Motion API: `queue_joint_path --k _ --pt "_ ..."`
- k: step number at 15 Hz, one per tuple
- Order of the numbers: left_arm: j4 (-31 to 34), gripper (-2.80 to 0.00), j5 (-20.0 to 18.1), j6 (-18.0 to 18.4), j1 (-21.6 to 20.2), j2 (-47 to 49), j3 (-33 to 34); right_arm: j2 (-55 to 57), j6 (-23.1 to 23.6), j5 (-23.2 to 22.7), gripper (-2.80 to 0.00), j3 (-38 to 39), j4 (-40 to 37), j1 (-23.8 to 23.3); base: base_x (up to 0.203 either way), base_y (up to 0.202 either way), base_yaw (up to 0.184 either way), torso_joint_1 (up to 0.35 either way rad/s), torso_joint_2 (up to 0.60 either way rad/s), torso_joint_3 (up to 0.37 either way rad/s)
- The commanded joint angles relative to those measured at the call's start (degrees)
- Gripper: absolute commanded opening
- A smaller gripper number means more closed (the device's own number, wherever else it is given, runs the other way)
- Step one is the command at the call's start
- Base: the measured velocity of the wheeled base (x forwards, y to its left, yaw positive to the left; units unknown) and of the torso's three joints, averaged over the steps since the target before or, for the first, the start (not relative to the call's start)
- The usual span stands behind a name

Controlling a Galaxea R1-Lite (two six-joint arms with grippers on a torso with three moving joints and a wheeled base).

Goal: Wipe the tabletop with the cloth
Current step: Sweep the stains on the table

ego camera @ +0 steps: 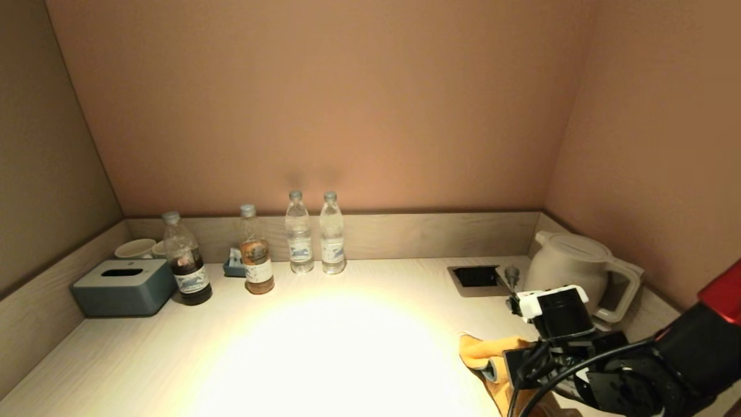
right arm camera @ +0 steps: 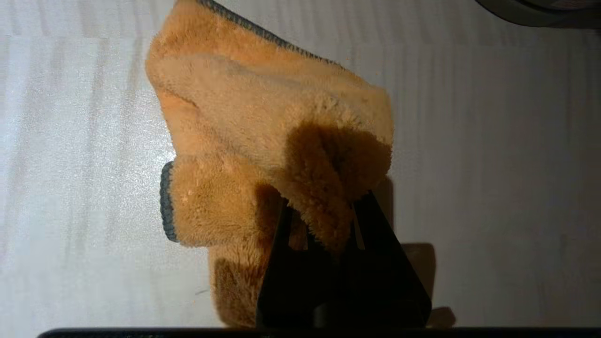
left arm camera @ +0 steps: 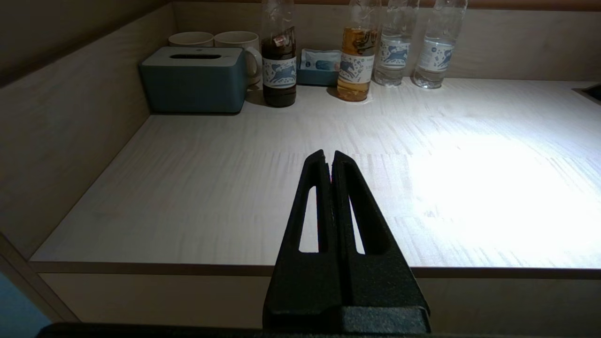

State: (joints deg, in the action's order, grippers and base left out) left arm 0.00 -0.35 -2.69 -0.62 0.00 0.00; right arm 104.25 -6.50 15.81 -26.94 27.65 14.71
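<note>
An orange fluffy cloth (ego camera: 480, 354) with a grey hem lies bunched on the pale wooden tabletop (ego camera: 324, 347) at the front right. My right gripper (right arm camera: 324, 206) is shut on a fold of the cloth (right arm camera: 263, 122), which hangs over the tabletop below it; in the head view the arm covers the jaws. My left gripper (left arm camera: 328, 157) is shut and empty, held just off the front left edge of the tabletop (left arm camera: 235, 188); it is out of the head view.
Along the back stand several bottles (ego camera: 315, 234), a grey tissue box (ego camera: 124, 285), cups (ego camera: 136, 249) and a small blue tray (ego camera: 234, 266). At the right are a white kettle (ego camera: 579, 269) and a recessed socket (ego camera: 476, 276). Walls close three sides.
</note>
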Motion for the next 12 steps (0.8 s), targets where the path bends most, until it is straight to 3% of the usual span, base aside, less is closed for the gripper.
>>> queue_joint_path --k 1,4,8,12 --pt "0.00 -2.80 0.00 -0.03 0.01 0.09 0.00 -5.55 0.04 0.06 -2.80 1.72 0.16 0.09 0.000 0.000 0.000 0.000 0.00 0.000" --pt "0.00 -2.80 0.00 -0.03 0.01 0.09 0.00 -8.08 0.45 0.07 -2.80 2.80 0.07 0.37 0.000 0.000 0.000 0.000 0.00 0.000" --pt "0.00 -2.80 0.00 -0.03 0.01 0.09 0.00 -22.09 3.79 0.45 -2.80 2.87 -0.17 1.03 0.000 0.000 0.000 0.000 0.00 0.000" --pt "0.00 -2.80 0.00 -0.03 0.01 0.09 0.00 -27.50 5.97 0.77 -2.80 0.82 -0.41 0.71 0.000 0.000 0.000 0.000 0.00 0.000"
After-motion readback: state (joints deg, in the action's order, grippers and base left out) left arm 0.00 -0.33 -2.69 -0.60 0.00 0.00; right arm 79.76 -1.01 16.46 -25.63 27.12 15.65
